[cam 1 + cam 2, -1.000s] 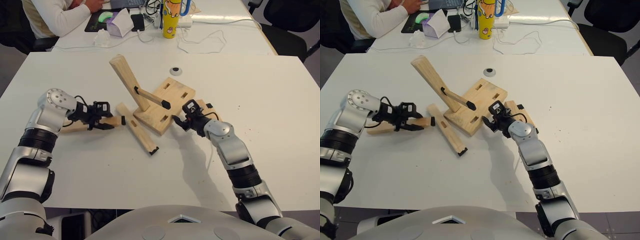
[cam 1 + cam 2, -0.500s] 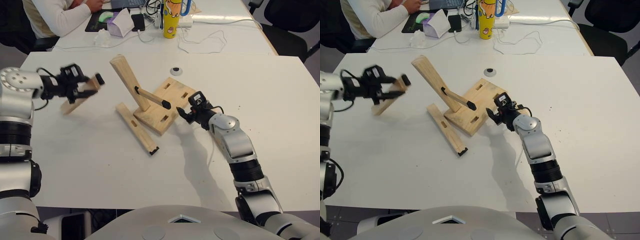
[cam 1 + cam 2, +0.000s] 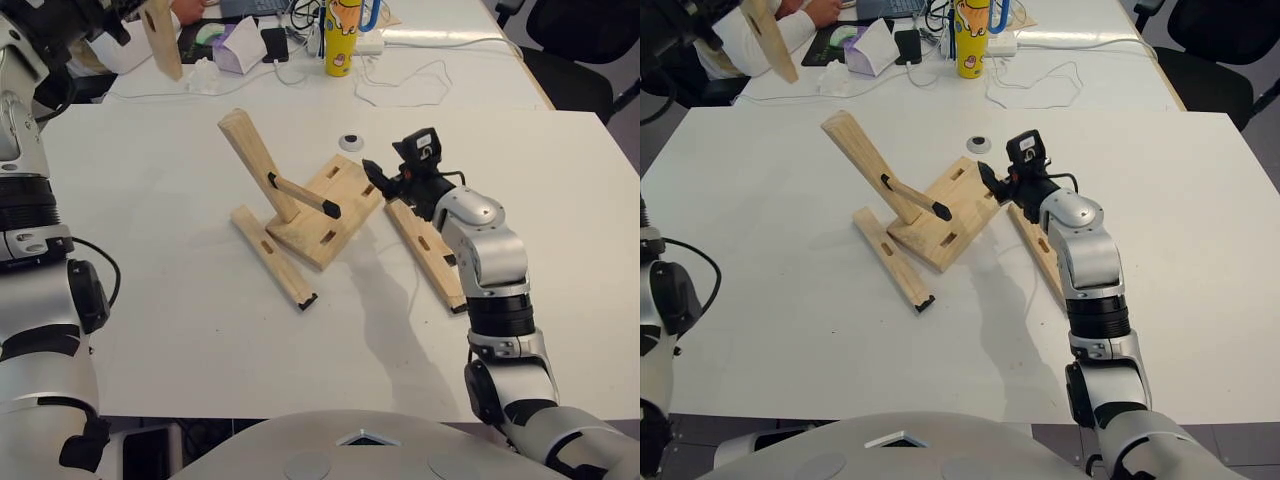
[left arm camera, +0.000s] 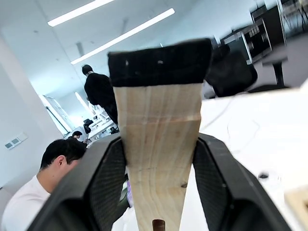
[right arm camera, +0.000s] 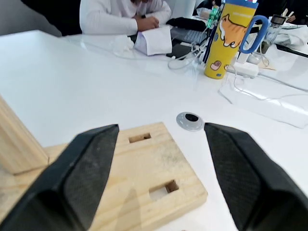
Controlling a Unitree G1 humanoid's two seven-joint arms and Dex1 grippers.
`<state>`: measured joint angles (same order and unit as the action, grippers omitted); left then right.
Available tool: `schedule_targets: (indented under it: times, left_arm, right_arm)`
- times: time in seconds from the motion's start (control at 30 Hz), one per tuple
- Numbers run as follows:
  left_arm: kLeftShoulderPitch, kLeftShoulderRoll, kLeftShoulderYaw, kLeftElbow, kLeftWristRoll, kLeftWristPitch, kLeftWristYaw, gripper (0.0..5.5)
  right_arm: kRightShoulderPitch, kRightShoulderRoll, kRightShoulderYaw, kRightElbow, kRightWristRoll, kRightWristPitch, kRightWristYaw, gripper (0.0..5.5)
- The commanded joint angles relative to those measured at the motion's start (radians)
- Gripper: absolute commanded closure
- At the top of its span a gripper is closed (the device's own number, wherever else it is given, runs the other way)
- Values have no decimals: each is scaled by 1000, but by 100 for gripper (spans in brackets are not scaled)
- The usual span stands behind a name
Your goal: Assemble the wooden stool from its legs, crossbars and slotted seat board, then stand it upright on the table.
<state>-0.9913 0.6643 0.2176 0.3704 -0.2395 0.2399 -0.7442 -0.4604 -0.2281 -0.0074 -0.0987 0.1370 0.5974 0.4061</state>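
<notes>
Though perhaps loosely, leg (image 3: pixel 258 160) in board (image 3: pixel 350 193).

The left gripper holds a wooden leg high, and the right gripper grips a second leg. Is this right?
No: the right gripper is empty, fingers open over the seat board (right wrist view). The left gripper does hold a leg.

Large white rectangular table (image 3: pixel 150 330) takes the centre and lower frame of the eye views, and a second white desk (image 3: pixel 500 75) runs along its far edge at top. Black office chair (image 3: pixel 585 40) sits upper right, with grey floor (image 3: pixel 1260 135) at the right edge. Left wrist view: two long ceiling strip lights (image 4: pixel 122 34) lit, and a plain white wall (image 4: pixel 19 96).
</notes>
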Motion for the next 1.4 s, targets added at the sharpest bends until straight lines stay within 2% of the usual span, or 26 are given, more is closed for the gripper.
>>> schedule_targets:
  times: [0.03, 0.17, 0.27, 0.37, 0.47, 0.57, 0.63, 0.73, 0.83, 0.97, 1.1, 1.23, 1.4]
  left_arm:
    - [-113, -52, 95, -52, -117, 80, 117, 346]
    - [-176, -122, 199, -76, -275, 183, 236, 347]
    - [-193, -201, 275, -100, -420, 277, 339, 347]
    - [-177, -284, 322, -145, -533, 332, 439, 347]
    - [-146, -400, 387, -202, -657, 337, 568, 347]
    - [-128, -492, 457, -229, -762, 319, 716, 347]
    - [-117, -549, 508, -232, -836, 294, 846, 347]
    - [-84, -632, 553, -260, -947, 268, 1031, 347]
    - [-49, -707, 548, -303, -1039, 241, 1138, 347]
    - [2, -787, 511, -347, -1129, 210, 1179, 347]
    - [58, -851, 465, -382, -1199, 181, 1172, 347]
    - [150, -898, 408, -411, -1254, 160, 1163, 347]
    - [204, -912, 333, -416, -1296, 127, 1155, 347]
  right_arm:
    - [-45, 35, -34, -59, 74, 27, -8, 220]
    - [-84, 94, -112, -96, 212, 113, -31, 220]
    - [-133, 170, -223, -123, 399, 230, -84, 220]
    - [-190, 249, -344, -128, 614, 335, -183, 220]
    - [-265, 340, -467, -109, 922, 385, -359, 220]
    - [-294, 354, -482, -107, 1048, 382, -445, 220]
    - [-289, 325, -445, -113, 1042, 374, -446, 220]
    - [-237, 202, -257, -147, 795, 249, -305, 220]
    - [-208, 158, -183, -101, 699, 147, -172, 220]
    - [-238, 148, -196, 56, 688, 70, -59, 220]
    - [-300, 152, -244, 177, 719, 29, -22, 220]
    - [-371, 150, -276, 171, 774, 25, 11, 220]
    - [-418, 144, -241, 156, 784, 28, 59, 220]
